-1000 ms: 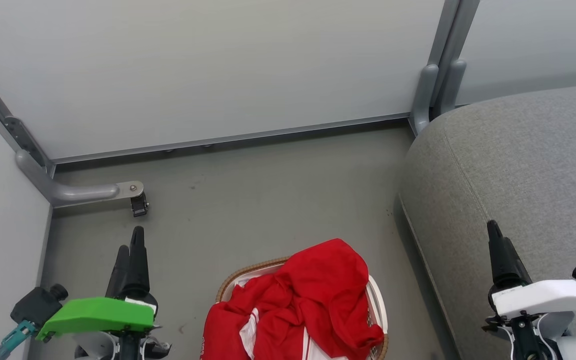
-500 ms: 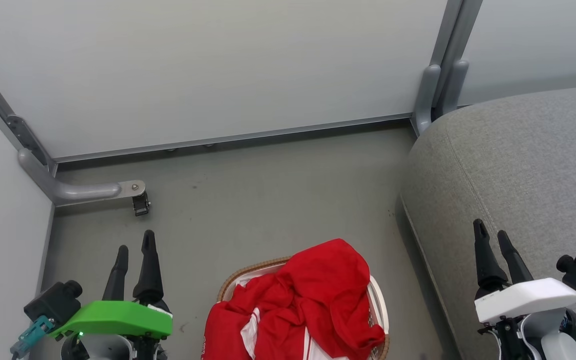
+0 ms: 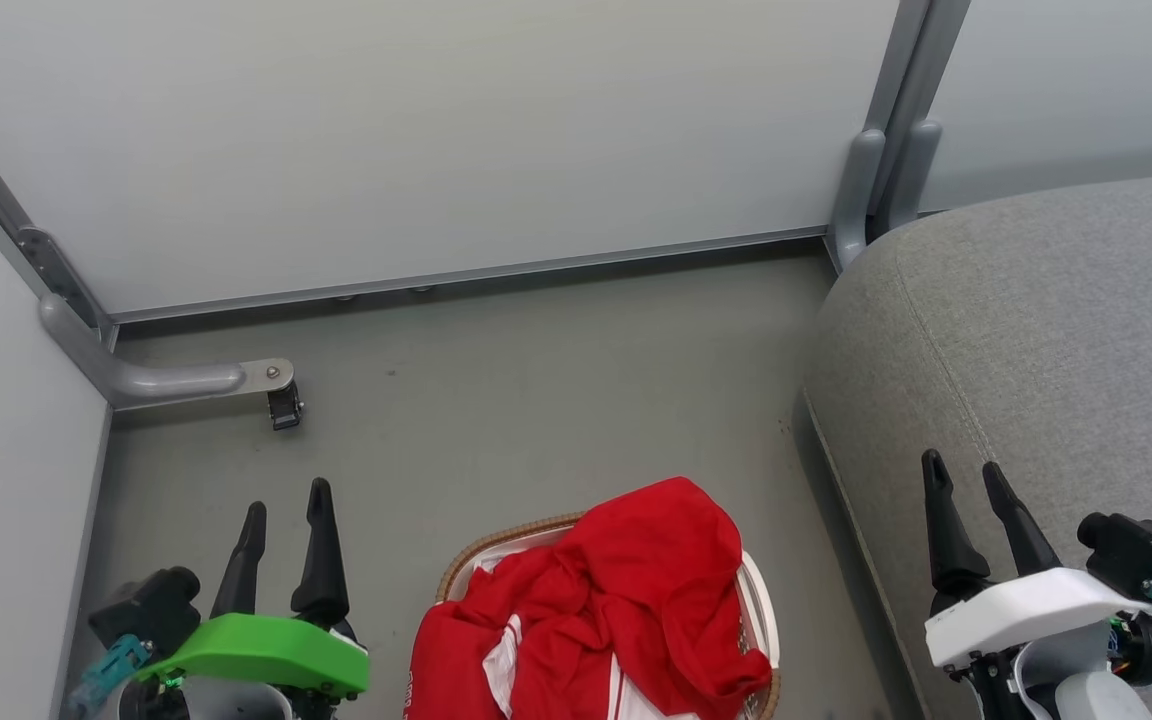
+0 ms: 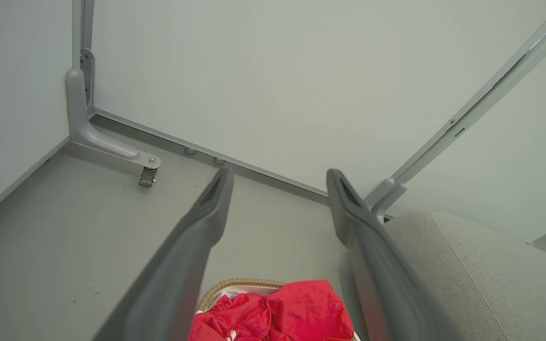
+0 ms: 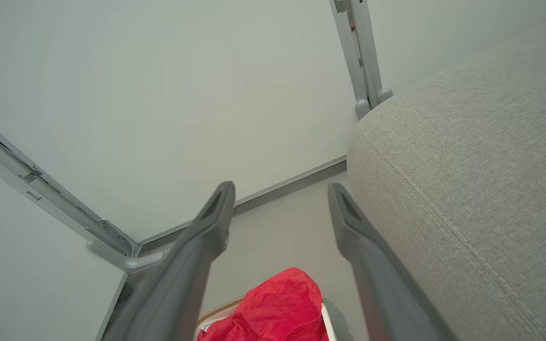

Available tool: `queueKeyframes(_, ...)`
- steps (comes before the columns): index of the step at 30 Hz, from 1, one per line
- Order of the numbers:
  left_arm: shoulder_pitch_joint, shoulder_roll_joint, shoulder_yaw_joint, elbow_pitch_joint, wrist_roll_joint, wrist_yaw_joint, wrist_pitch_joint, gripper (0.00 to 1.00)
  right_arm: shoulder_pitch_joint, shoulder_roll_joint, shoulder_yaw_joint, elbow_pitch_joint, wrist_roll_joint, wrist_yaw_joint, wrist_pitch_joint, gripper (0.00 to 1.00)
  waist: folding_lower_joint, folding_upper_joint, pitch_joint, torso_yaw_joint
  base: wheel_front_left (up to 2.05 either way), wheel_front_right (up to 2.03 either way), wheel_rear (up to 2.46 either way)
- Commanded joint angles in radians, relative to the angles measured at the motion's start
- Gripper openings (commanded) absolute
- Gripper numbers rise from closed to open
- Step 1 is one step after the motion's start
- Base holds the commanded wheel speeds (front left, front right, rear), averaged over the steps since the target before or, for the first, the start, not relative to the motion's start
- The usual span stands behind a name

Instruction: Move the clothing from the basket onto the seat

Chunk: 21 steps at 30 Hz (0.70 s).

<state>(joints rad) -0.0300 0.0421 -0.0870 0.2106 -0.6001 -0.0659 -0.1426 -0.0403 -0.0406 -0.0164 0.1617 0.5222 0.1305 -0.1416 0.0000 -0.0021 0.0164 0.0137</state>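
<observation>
Head view first: at the lower left the left pincer (image 3: 286, 500) is seen under its green shell, the two dark fingers held parted above the grey floor (image 3: 536, 400). At the lower right the right pincer (image 3: 963, 468), white-shelled, is spread as well, set over the left edge of the seat (image 3: 1056, 330). Between them, at the near edge, the basket (image 3: 492, 547) is stood on the floor, just left of the seat. It is heaped with the clothing (image 3: 646, 570): red fabric is piled above the woven rim, and white panels and striped trim are picked out low in the heap. A grey bracket (image 3: 186, 380) is fixed at the far left, below the pale wall panel (image 3: 436, 130).

Over to the left wrist view: the fingers are shown wide apart and blurred. Low between them an arc of woven rim and a red mound are caught. The seat's rounded corner is placed to the right, the bracket far to the left.

Now the right wrist view: again the fingers are parted. Here the seat's coarse weave and its stitched seam (image 5: 462, 232) are drawn clearly along the right. A red crest of clothing is framed at the bottom, with a sliver of white basket wall beside it.
</observation>
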Motion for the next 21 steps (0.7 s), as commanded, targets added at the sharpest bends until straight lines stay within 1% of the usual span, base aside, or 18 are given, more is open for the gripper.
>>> queueKeyframes(1,0.007,0.007,-0.004,-0.001,0.034,0.006,-0.011,1.00,0.003,-0.007,0.006,-0.005,-0.033,0.000,-0.011,1.00,0.0000,0.0012,0.000,0.000,0.00,0.00,0.00)
queueKeyframes(21,0.018,0.009,-0.030,0.043,0.210,0.020,-0.057,1.00,0.026,-0.009,0.020,-0.005,-0.213,0.000,-0.058,1.00,0.0000,0.0015,-0.001,0.009,0.00,0.00,0.00)
